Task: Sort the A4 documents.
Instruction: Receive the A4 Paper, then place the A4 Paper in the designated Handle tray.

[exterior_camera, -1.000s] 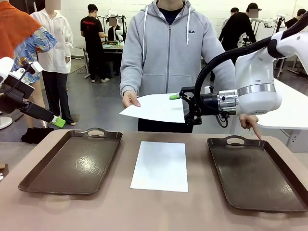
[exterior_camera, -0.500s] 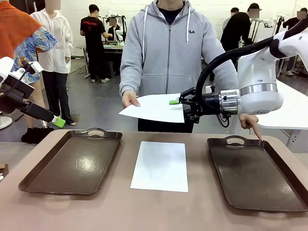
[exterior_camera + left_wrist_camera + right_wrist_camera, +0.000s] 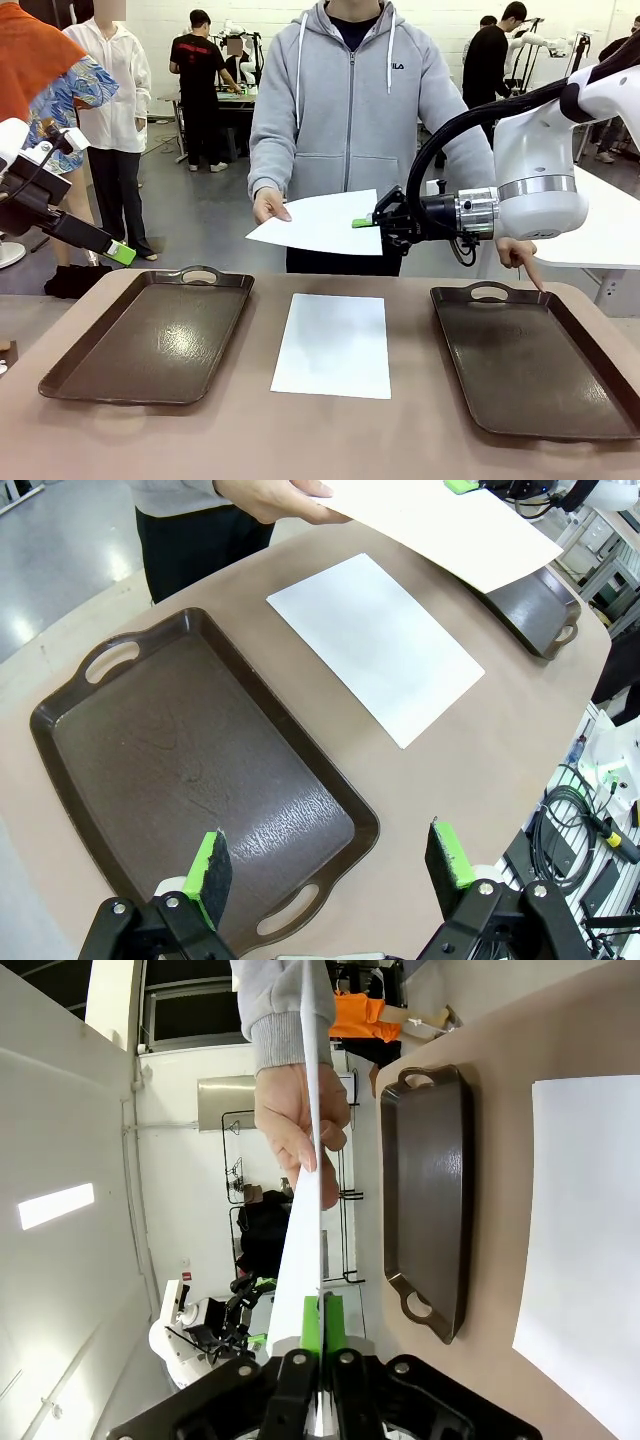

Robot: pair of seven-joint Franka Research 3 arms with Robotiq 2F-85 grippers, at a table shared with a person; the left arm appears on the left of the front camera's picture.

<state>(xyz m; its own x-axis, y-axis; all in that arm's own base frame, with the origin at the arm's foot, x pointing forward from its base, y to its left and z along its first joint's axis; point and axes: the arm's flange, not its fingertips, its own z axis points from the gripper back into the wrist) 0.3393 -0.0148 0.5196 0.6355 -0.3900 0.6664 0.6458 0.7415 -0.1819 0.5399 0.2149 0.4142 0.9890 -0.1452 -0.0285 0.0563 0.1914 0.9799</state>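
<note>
A person in a grey hoodie holds a white A4 document (image 3: 320, 222) out over the table's far edge, one hand (image 3: 270, 206) on its left corner. My right gripper (image 3: 364, 222) is shut on that sheet's right edge; in the right wrist view the sheet (image 3: 300, 1230) runs edge-on from the hand (image 3: 298, 1125) down between my green pads (image 3: 330, 1325). A second A4 document (image 3: 333, 343) lies flat on the table between the two trays, also seen as the flat sheet (image 3: 375, 642). My left gripper (image 3: 330, 865) hangs open above the left tray's near end, holding nothing.
Two dark brown trays with handles stand empty: the left tray (image 3: 150, 340) and the right tray (image 3: 535, 365). The person's other hand (image 3: 520, 255) points a finger at the right tray's far rim. Other people stand at tables in the background.
My right gripper has shut on the right edge of the held sheet. The left arm has not moved.
</note>
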